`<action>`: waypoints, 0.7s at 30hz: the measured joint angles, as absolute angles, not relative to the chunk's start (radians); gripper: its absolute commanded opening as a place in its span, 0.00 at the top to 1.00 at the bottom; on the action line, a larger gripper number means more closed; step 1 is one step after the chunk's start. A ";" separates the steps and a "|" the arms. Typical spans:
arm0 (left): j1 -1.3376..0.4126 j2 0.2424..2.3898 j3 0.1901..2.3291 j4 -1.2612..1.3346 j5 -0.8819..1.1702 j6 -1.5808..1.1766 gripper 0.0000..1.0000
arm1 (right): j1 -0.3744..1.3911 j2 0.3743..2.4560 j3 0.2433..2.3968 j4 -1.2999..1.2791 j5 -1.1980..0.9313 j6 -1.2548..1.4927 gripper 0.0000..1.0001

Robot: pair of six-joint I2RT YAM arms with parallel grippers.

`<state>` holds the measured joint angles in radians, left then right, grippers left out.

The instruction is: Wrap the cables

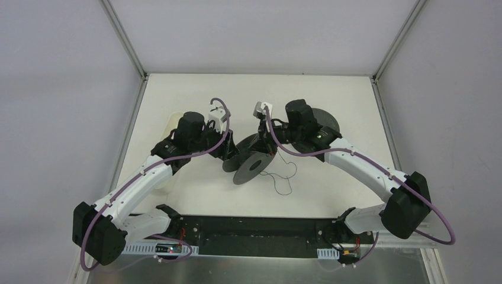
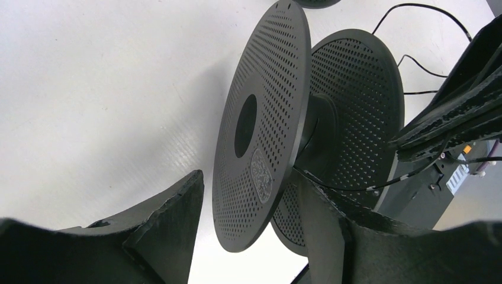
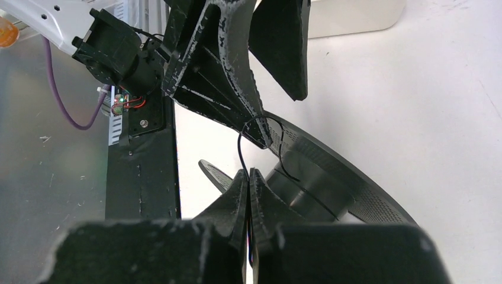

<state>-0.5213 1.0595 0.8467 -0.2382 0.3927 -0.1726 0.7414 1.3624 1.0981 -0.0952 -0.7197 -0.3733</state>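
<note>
Thread-thin cable (image 3: 239,151), judged limp and springy, was pinched near spool (image 3: 308,195) by right gripper (image 3: 248,174); left gripper (image 2: 251,177) stood open astride flange (image 2: 260,89).

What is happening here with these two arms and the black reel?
The left gripper stands open, its jaws astride one flange of the black perforated spool. The right gripper is shut on the thin cable, close to the hub. The rest of the cable lies in loose curls on the table.
</note>
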 measured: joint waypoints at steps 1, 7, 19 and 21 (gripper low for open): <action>-0.521 1.060 0.843 -0.231 0.391 -0.173 0.43 | 0.739 1.362 1.098 -0.094 -0.721 -0.371 1.00; -0.521 1.061 0.832 -0.203 0.385 -0.175 0.42 | 0.721 1.369 1.093 -0.088 -0.741 -0.363 1.00; -0.522 0.999 0.693 -0.032 0.420 -0.198 0.39 | 0.714 1.374 1.082 -0.073 -0.746 -0.315 1.00; -0.522 0.986 0.670 -0.001 0.419 -0.202 0.39 | 0.713 1.377 1.082 -0.062 -0.746 -0.302 1.00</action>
